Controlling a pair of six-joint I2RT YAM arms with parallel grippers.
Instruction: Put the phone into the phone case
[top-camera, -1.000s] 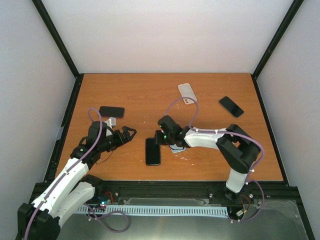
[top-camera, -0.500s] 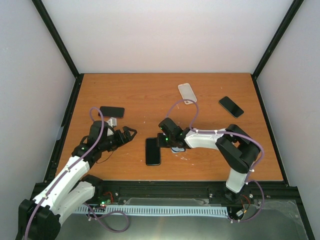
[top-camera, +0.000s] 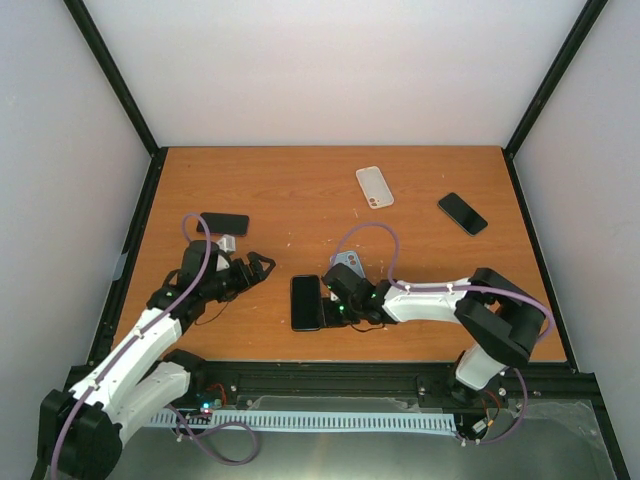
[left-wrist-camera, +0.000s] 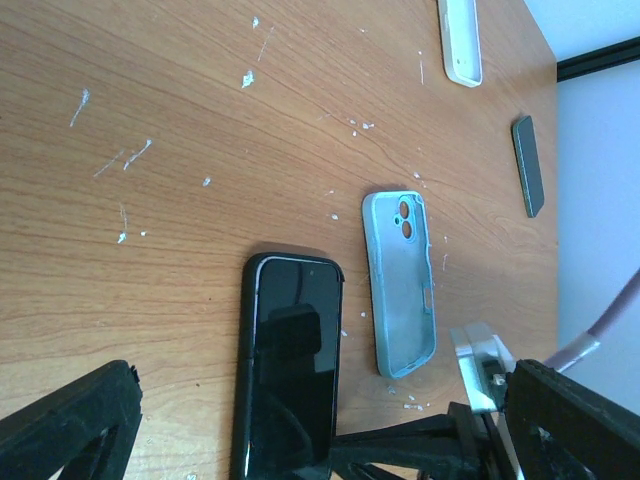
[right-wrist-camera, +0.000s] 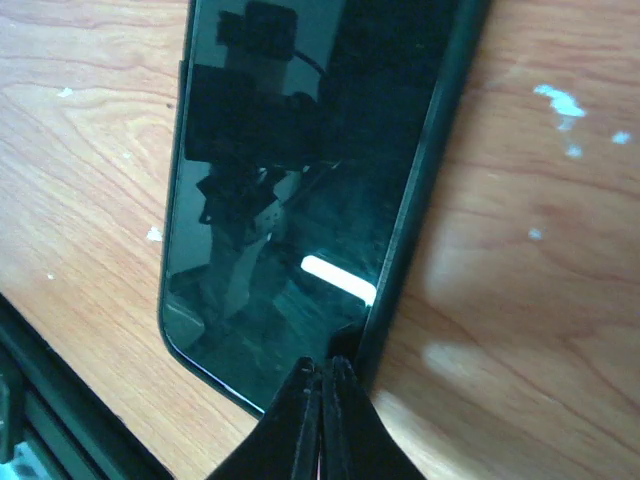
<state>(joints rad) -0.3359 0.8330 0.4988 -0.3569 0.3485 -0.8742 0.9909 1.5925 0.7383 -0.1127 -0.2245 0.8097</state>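
Closed tight, the right end effector (right-wrist-camera: 322, 388) touches the black phone (top-camera: 306, 302) lying by the tabletop's (top-camera: 300, 190) near edge beside the blue phone case (left-wrist-camera: 400, 285); the left end effector (top-camera: 262, 266) gapes open.

Your right gripper (top-camera: 328, 306) sits at the black phone's (top-camera: 305, 302) right edge. The blue case (top-camera: 346, 261) lies just behind it. Your left gripper (top-camera: 262, 267) hangs nearby, jaws spread.

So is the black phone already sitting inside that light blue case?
No: the black phone lies flat beside the empty light blue case, with a gap between them.
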